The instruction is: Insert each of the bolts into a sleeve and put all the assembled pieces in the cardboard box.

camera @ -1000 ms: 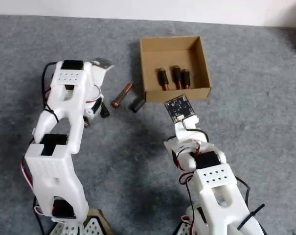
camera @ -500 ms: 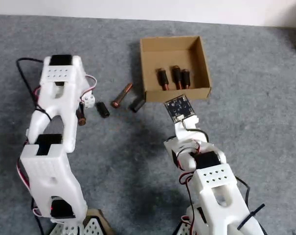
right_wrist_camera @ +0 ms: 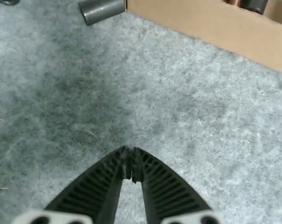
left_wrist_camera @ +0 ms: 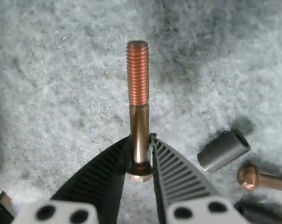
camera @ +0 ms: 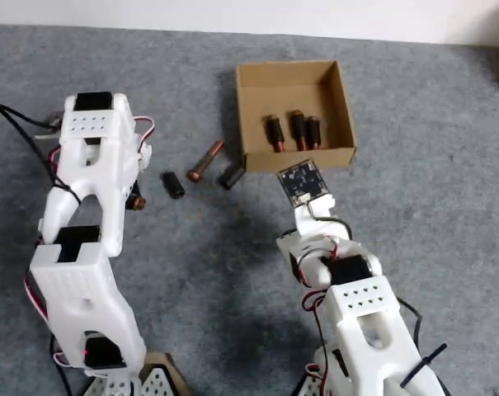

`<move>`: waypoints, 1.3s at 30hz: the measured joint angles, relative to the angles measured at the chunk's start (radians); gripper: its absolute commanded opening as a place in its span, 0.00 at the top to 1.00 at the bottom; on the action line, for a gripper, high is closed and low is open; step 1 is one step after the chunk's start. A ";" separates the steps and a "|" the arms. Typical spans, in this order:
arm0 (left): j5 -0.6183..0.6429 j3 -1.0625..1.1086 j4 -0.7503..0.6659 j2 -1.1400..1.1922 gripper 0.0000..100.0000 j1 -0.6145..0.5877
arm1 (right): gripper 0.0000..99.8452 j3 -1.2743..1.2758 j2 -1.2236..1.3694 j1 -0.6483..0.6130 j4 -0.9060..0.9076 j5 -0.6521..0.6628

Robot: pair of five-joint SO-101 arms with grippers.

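Bolt (left_wrist_camera: 138,105) in left tool (left_wrist_camera: 141,138); second bolt (camera: 205,160) loose; two sleeves (camera: 173,185) (camera: 231,176); right tool (right_wrist_camera: 130,152) closed.

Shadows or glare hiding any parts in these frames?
High view: soft shadow in front of the cardboard box darkens the sleeve, which stays visible. Left wrist view: mild sheen along the held bolt, threads visible. Right wrist view: even light, no glare.

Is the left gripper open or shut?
Shut: the left gripper clamps the bolt just above its head.

One copper bolt (left_wrist_camera: 139,93) is clamped by its head; a second bolt (camera: 205,160) lies between two dark sleeves (camera: 173,185); three assembled pieces (camera: 296,129) lie in the box (camera: 251,78).
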 measured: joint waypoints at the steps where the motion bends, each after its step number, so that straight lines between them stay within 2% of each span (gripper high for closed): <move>1: 0.003 0.000 0.000 0.000 0.99 0.000 | 0.99 0.000 0.000 0.000 0.000 0.000; 10: 0.003 0.000 0.002 0.000 0.98 0.000 | 0.99 0.000 0.000 0.000 0.000 0.002; 13: 0.003 0.000 0.002 0.000 0.86 0.000 | 0.99 0.000 0.000 0.000 0.000 0.003; 21: 0.003 0.000 0.005 0.000 0.39 0.009 | 0.99 0.000 0.000 0.000 0.000 0.006; 25: 0.003 0.015 0.028 0.000 0.28 0.037 | 0.99 0.000 0.000 0.000 0.000 0.006; 30: -0.008 0.087 0.089 -0.009 0.25 0.060 | 0.99 0.000 0.000 0.000 0.000 0.006; 33: -0.143 0.124 0.098 -0.012 0.25 0.061 | 0.99 0.000 0.000 0.000 0.000 0.006; 39: -0.582 0.118 0.101 -0.018 0.25 0.051 | 0.99 0.000 0.000 0.000 0.000 0.043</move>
